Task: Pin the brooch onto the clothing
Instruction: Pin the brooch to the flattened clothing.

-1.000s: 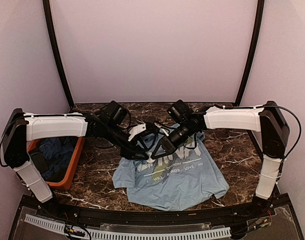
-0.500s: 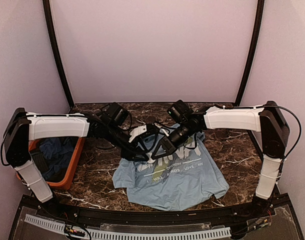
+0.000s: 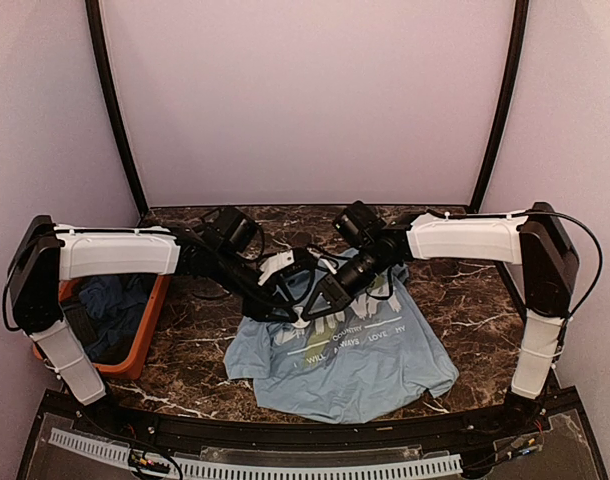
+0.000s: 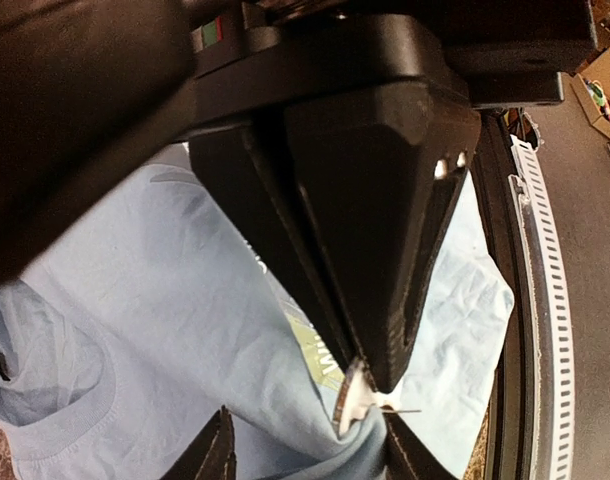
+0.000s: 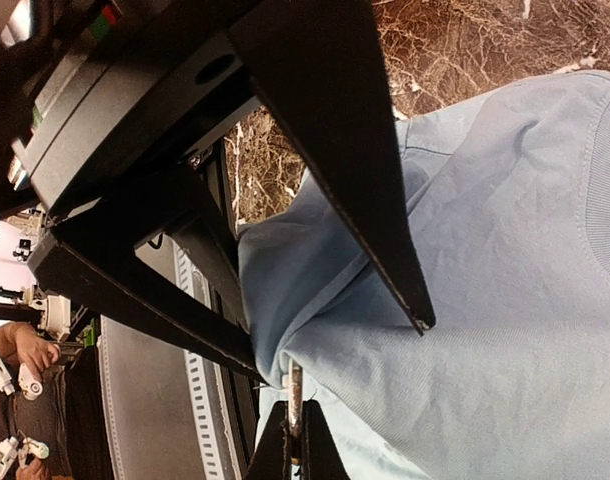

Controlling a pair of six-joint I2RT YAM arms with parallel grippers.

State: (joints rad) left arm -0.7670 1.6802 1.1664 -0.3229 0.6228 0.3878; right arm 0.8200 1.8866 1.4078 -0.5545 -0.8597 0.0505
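Little has moved since the earlier frame. The left arm, the right arm and the shirt [image 3: 360, 360] lie as they did.

The shirt is spread in the middle of the bench, nearer the near edge, and both tools meet over its chest just below the collar. The right gripper has its fingers closed to a point on the brooch [image 4: 353, 402]. The brooch shows edge-on as a small pale sliver at the fingertips, and a thin pin sticks out sideways from it toward the near-edge rail.

The left gripper has its fingers well apart, with shirt cloth spanning the gap between them. I cannot tell whether it is pinching the cloth or only pressing it down. In the right wrist view the brooch [image 5: 293, 388] sits just beside the lower finger, at the raised edge of the cloth.

The coming move seems to turn on this: the pin lies roughly flat along the cloth, so it likely has to slide sideways into the ridge held by the left gripper. The right arm carries the brooch and would do the driving, and the left arm would only steady the cloth.
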